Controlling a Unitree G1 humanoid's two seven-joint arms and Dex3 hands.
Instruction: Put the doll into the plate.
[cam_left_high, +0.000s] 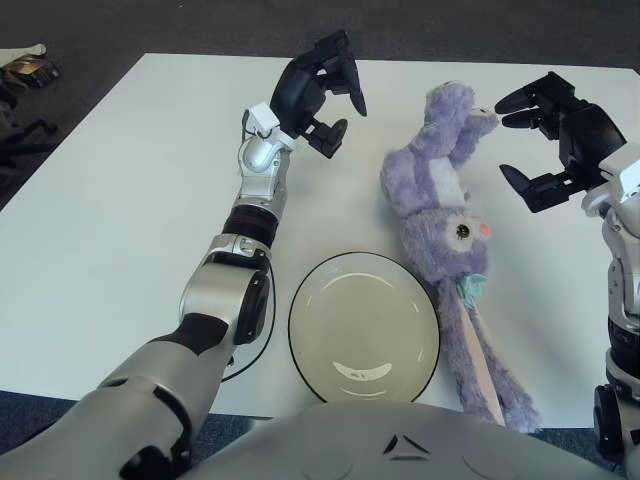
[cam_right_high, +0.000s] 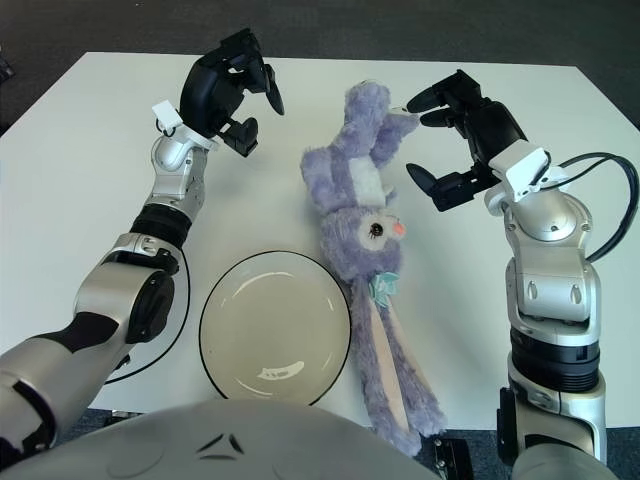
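Lying lengthwise on the white rectangular table (cam_left_high: 120, 200), the purple plush rabbit doll with long ears (cam_left_high: 440, 215) is seen stretched out just to the right of the round cream plate with a dark rim (cam_left_high: 363, 326). Its head is turned toward the robot, with a pink nose and a small teal bow at the base of an ear, and its long ears reach to the near table edge. The doll's side is close against the plate's right rim, but none of it is inside the plate. The black three-fingered left hand (cam_left_high: 322, 92) is held above the table on the far left of the doll, its fingers nearly closed and nothing gripped between them. The black three-fingered right hand (cam_right_high: 455, 135) is held on the doll's right, near the raised purple limbs at the far end, with fingers parted wide; whether a fingertip touches the fur cannot be told. A thin black cable (cam_left_high: 262, 340) is seen curving beside the plate's left edge.
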